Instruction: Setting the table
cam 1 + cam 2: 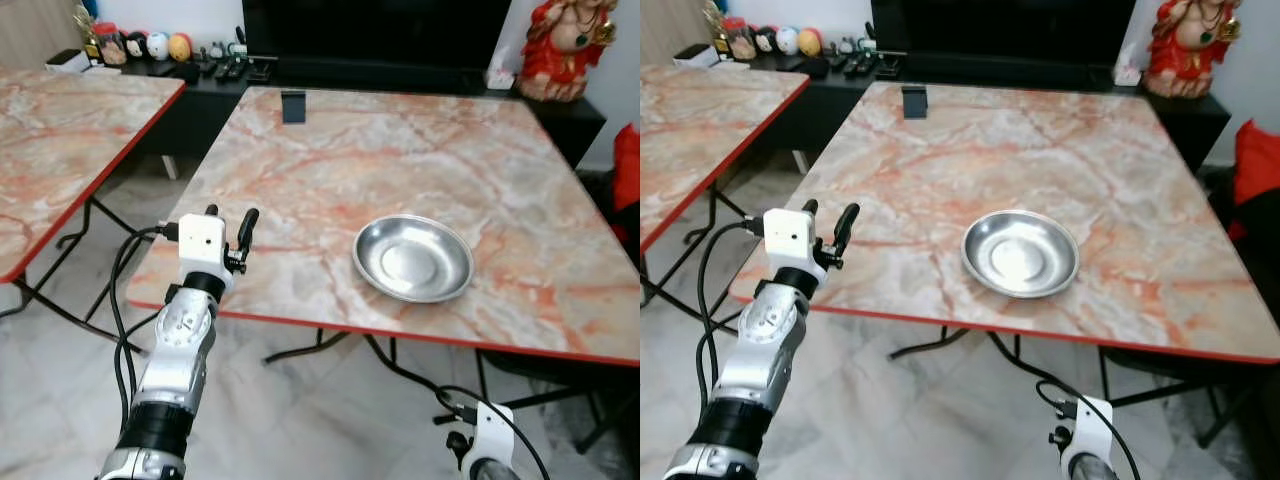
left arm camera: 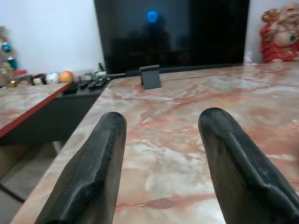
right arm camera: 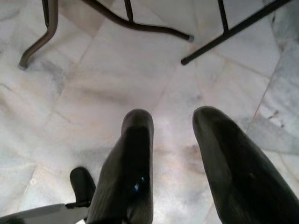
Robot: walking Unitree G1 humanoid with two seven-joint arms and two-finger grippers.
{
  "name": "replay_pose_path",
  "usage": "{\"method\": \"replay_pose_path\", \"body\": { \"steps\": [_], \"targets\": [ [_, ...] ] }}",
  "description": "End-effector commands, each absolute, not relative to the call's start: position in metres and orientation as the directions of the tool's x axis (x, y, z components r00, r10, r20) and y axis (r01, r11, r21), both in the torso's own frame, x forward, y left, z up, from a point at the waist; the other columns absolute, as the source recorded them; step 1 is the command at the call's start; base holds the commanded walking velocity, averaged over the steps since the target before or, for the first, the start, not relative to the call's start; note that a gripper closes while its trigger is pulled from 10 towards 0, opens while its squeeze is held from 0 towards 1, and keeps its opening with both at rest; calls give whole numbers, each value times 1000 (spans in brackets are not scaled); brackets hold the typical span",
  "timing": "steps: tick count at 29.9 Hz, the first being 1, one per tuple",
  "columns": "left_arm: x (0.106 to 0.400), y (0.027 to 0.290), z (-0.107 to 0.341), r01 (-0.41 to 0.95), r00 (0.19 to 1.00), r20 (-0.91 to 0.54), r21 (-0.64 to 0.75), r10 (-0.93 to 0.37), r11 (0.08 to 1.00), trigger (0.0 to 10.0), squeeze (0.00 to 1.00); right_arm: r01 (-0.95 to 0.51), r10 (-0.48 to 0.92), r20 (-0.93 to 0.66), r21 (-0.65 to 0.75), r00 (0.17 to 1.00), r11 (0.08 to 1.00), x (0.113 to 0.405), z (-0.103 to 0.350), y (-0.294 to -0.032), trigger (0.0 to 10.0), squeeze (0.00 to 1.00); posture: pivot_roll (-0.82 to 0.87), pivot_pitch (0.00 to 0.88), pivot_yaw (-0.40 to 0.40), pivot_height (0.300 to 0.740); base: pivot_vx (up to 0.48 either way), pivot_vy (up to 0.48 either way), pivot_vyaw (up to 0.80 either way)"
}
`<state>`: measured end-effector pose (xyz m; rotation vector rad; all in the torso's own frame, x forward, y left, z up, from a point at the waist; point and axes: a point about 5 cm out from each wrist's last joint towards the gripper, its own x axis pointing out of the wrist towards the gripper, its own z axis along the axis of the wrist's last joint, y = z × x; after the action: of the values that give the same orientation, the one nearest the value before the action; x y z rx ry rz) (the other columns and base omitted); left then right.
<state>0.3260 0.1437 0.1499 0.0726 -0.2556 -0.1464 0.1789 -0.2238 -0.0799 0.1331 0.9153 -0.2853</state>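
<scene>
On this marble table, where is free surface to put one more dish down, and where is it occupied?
The table is bare between the left gripper at its near-left edge and the steel bowl, and behind the bowl up to the small dark stand. Only the bowl's and the stand's spots are taken.

Home living or dining room. Two marble-patterned folding tables with red edges [image 1: 330, 160] stand on a pale marble-tiled floor [image 3: 117, 88]. Beyond the raised left gripper [image 1: 230, 232]: large black television screen [image 2: 173, 32], low black cabinet [image 1: 200, 75] with small round figurines [image 1: 158, 45], red seated statue [image 1: 565, 45].
</scene>
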Motion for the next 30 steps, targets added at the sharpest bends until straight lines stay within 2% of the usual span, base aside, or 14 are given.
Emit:
{"method": "replay_pose_path", "body": {
  "steps": [1,30],
  "targets": [
    [326,141,156,141,950,266,106,-165,984,10000,0,305,-193,-795,-11,574,952,179,-79,-227,10000,0,62,0,-33,740,0,480,0],
    [325,145,157,105,954,273,95,-127,990,10000,0,284,-191,-795,-25,575,958,179,-78,-232,10000,0,63,0,-60,740,0,480,0]
  ]
}}
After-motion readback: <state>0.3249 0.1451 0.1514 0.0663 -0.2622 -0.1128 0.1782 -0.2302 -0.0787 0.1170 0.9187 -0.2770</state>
